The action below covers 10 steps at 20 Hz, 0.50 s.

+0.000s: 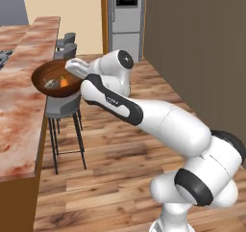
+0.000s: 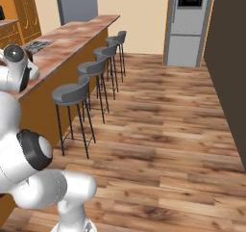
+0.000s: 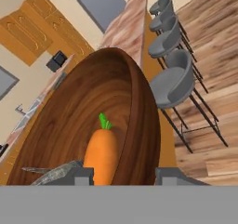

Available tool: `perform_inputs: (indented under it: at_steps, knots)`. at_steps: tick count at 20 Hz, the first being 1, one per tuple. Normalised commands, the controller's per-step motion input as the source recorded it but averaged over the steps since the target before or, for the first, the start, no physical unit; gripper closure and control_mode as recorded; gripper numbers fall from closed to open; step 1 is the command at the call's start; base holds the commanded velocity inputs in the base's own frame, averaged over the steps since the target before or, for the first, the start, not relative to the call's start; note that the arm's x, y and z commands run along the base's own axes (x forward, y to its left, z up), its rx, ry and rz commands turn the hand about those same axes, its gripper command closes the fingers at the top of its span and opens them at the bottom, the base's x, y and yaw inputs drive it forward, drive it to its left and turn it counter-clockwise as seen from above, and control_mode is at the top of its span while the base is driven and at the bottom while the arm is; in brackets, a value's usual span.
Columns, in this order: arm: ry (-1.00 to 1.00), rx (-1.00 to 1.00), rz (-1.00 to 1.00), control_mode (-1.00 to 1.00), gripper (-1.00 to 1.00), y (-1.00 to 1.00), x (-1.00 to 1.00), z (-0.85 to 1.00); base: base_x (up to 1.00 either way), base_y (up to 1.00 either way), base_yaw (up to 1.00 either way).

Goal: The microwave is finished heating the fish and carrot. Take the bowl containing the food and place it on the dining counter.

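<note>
Arm outstretched, tool gripping bowl

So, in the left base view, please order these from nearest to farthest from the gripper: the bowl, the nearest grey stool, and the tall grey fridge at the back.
1. The bowl: held at its rim by the gripper, over the dining counter's edge.
2. The nearest grey stool: just below the bowl, beside the counter.
3. The tall grey fridge: far behind, at the back wall.

a glossy white arm of rounded, bulbous segments, black bands and caps at the joints, and small dark lettering on one white panel.
</note>
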Motion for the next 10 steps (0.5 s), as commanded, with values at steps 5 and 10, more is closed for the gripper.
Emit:
perform_inputs:
  at_steps: [5,10]
  knots:
    - [0.16,-0.02,0.00,-1.00,1.00,0.62,0.26,-0.04,0.00,0.00,0.00]
    - [0.05,-0.06,0.00,-1.00,1.00,0.71,0.23,-0.23,0.00,0.00,0.00]
